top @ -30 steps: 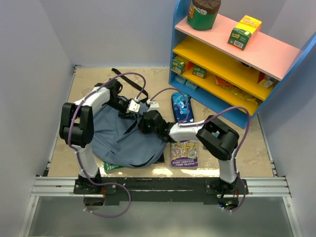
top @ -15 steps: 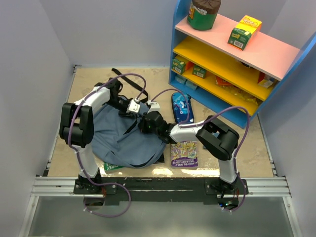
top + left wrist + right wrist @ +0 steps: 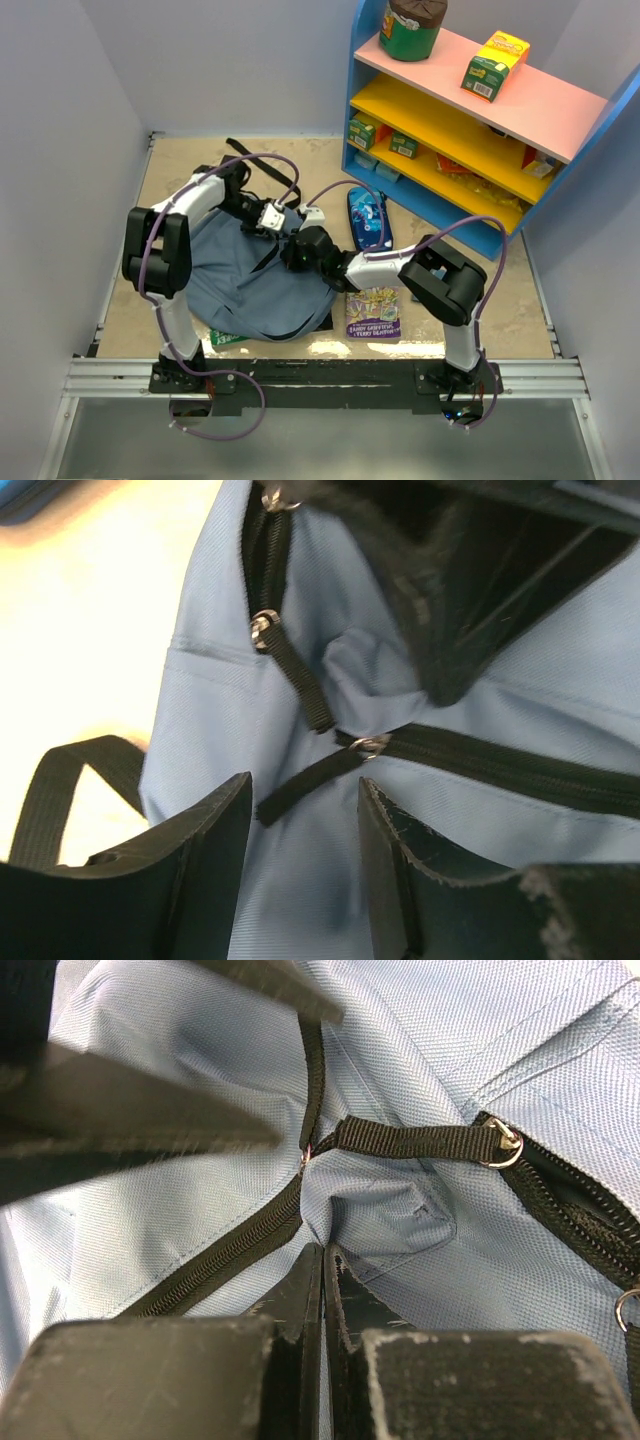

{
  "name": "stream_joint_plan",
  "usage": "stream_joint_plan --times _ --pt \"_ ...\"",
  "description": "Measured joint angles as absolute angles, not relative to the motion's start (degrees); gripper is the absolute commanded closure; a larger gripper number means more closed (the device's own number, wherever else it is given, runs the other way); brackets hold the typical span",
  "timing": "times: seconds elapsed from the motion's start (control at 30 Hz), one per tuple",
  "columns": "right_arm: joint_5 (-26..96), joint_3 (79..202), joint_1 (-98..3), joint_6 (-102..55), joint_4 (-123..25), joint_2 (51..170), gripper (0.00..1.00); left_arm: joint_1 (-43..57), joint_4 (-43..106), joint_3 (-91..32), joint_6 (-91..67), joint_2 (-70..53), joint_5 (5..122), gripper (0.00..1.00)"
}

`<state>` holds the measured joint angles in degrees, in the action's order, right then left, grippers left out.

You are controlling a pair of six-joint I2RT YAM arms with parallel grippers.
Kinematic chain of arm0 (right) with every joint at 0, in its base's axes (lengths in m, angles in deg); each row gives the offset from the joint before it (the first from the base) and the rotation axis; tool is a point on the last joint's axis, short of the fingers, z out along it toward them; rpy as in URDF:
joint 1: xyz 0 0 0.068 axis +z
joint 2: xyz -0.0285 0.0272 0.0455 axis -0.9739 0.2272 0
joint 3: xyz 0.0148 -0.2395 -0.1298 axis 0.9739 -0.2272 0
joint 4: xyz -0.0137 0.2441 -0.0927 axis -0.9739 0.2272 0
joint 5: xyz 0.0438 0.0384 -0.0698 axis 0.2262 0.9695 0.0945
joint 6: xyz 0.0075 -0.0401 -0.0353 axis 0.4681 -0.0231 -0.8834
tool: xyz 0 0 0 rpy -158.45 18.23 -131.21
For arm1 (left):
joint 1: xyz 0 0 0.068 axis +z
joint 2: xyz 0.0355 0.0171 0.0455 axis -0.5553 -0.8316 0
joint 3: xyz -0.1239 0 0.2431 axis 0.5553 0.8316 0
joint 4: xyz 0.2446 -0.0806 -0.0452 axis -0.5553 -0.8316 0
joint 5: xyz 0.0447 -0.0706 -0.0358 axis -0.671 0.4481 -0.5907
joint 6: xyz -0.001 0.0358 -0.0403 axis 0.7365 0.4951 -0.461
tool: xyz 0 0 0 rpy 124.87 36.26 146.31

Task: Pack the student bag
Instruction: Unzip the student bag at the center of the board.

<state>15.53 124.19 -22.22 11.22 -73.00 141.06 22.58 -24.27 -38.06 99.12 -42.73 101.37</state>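
Bag [image 3: 245, 285] zipper [image 3: 480, 758] edge: L hand [image 3: 305, 785] parted, R hand [image 3: 322, 1255] closed.

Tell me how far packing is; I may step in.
Done: nothing visibly packed. In hand: both claws at the black zipper of the slate-blue fabric backpack, left claw open over a pull strap, right claw shut. Left: purple paperback book and dark-blue printed pencil case lie outside.

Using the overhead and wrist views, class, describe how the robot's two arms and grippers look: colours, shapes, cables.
The left arm and right arm match: white tubular links joined by bulky black joint housings. A loose purple cable runs along each. The left gripper and right gripper have flat black fingers with scuffed, pale edges.
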Motion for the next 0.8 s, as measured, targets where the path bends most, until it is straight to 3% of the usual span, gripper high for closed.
stream_joint_plan --times 0.2,0.33,0.6,0.8 --pt "15.58 123.55 -22.15 10.63 -72.91 140.47 1.00 22.12 -24.38 -41.56 99.72 -45.86 99.56 0.54" --pt "15.60 122.96 -22.11 10.56 -72.98 140.01 1.00 21.68 -25.24 -42.89 100.11 -47.28 98.80 0.66" --pt "15.60 122.55 -22.00 10.21 -72.83 139.61 1.00 20.83 -28.19 -43.46 103.26 -47.41 97.29 0.74" --pt "15.60 122.55 -21.98 10.21 -72.83 139.61 1.00 20.61 -31.44 -43.37 105.24 -47.06 96.09 0.87"
